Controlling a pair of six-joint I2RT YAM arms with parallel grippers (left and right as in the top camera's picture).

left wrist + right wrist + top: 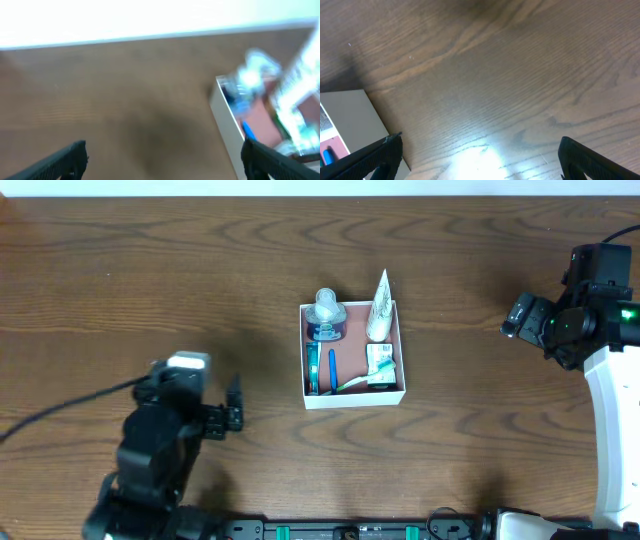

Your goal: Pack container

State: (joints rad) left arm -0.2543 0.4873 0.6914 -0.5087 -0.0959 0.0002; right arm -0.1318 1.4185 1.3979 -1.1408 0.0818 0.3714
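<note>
Left gripper: we see the black left gripper [233, 412] left of the box and well apart from it. Its two fingers [70, 157] are spread wide, with only tabletop between them.
Table: a dark brown wood-grain table [120, 280].
Container: the shallow, square, white-walled container with a reddish-brown floor [352, 399] sits about mid-table, between our two arms.
Container, left half: a clear bottle with a blue label [327, 320] stands in the far left corner. A slim teal box lies along the left wall, with a blue stick to its right.
Container, right half: a white tapered tube [380, 308] leans at the far right corner, and a small green-and-white packet [379, 365] lies nearer.
Right gripper: the black right gripper [480, 162] is at the far right, its fingers parted and holding nothing.
</note>
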